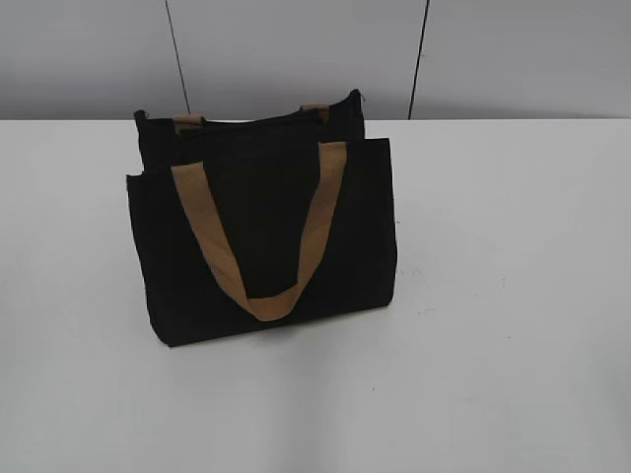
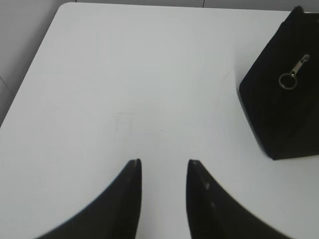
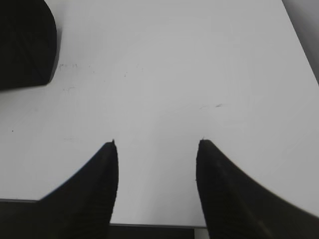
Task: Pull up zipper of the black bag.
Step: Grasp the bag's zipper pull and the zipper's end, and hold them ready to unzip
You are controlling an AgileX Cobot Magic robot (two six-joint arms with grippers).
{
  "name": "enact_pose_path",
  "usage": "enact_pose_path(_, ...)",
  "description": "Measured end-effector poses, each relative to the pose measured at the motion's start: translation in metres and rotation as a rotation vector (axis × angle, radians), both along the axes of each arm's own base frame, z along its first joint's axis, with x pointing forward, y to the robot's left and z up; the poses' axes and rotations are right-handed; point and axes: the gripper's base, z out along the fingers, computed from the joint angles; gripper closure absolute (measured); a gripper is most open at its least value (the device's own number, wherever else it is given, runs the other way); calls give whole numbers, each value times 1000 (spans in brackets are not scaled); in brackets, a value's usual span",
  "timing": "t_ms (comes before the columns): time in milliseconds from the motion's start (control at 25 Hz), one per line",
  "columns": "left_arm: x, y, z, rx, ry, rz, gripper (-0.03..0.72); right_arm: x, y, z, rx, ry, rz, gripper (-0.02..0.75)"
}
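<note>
The black bag stands upright on the white table, with one tan handle hanging down its front and two tan strap tabs at its top. The zipper runs along the bag's top edge. In the left wrist view the bag's end shows at the right, with the silver pull tab and ring hanging on it. My left gripper is open and empty, well left of the bag. My right gripper is open and empty near the table's front edge; a bag corner shows at upper left.
The white table stretches wide on both sides of the bag. A grey panelled wall stands behind it. The table's left edge and near edge show in the wrist views.
</note>
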Motion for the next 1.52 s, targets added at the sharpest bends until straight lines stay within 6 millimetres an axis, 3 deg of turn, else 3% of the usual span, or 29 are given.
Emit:
enact_pose_path(320, 78, -12, 9, -12, -50, -68, 449, 0, 0, 0, 0, 0, 0, 337)
enact_pose_path(480, 107, -22, 9, -24, -149, -121, 446, 0, 0, 0, 0, 0, 0, 337)
enact_pose_path(640, 132, -37, -6, -35, -212, -191, 445, 0, 0, 0, 0, 0, 0, 337)
enact_pose_path(960, 142, -58, -42, -68, -268, -278, 445, 0, 0, 0, 0, 0, 0, 337)
enact_pose_path(1520, 130, -48, -90, -241, -326, -134, 445, 0, 0, 0, 0, 0, 0, 337)
